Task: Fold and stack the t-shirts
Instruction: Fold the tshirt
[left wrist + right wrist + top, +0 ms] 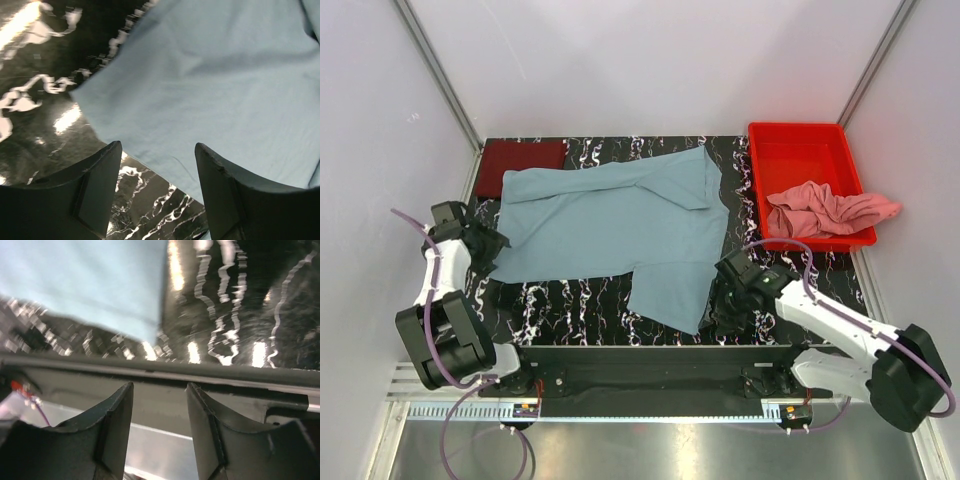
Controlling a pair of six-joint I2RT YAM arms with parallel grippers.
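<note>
Left gripper (pixel 157 147): jaws spread and empty, hovering over the left corner of the grey-blue shirt (pixel 610 225).
Right gripper (pixel 160 387): jaws spread and empty, low by the table's near rail, with the shirt's near flap just beyond.
Grey-blue shirt: spread mostly flat across the middle of the table (pixel 570 300), with one part doubled over at the far right.
Maroon shirt (pixel 520 165): folded flat at the far left corner.
Pink shirt (pixel 825 210): crumpled in the red tray (pixel 800 140), with one end spilling over the right rim.
Handling: judged light, limp and non-fragile. The cloth will sag and drag on the glossy top, so a lift needs two holds.
Grip points: corners and hem edges, where a finger can slide under a single layer.
Edges and room: bare marble shows along the near side and at the left. The tray bounds the right, and the near flap lies close to the table edge.
</note>
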